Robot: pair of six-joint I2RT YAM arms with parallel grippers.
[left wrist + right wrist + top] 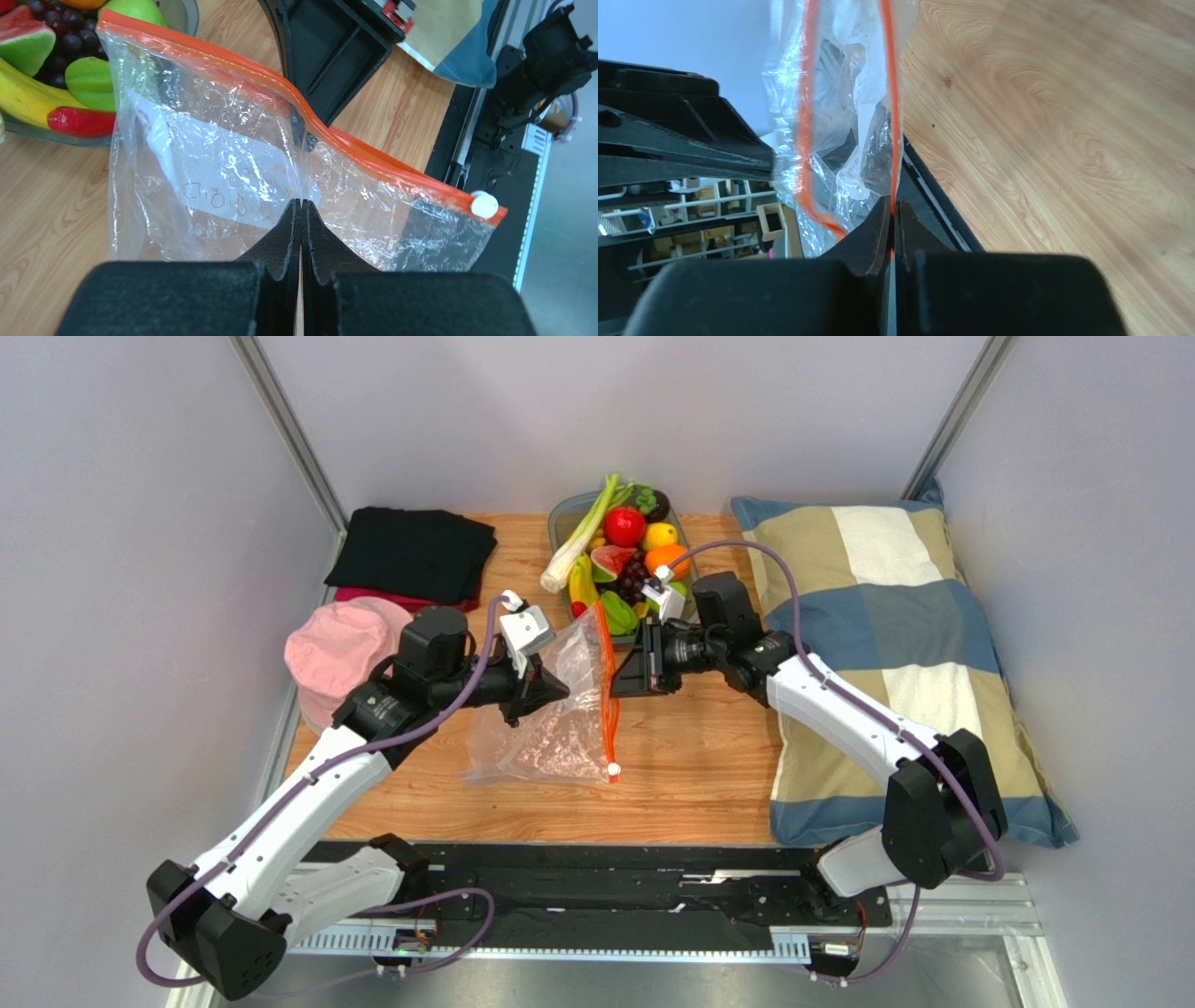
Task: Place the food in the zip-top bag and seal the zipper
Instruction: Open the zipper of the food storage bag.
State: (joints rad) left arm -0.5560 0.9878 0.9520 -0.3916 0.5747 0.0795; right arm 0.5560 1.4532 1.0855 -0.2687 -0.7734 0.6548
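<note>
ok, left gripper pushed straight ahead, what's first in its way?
The zip-top bag it is pinching. Past that film, the right gripper looks to be directly behind, clamped on the zipper. Depth between them is unclear.

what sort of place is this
Probably a robot test cell: plain grey partition walls, a black mounting rail along the wooden table, and unrelated props such as a blue checked pillow and pink cap.

No legible txt; label (231,161) on zip-top bag (379,203) unreadable.
</note>
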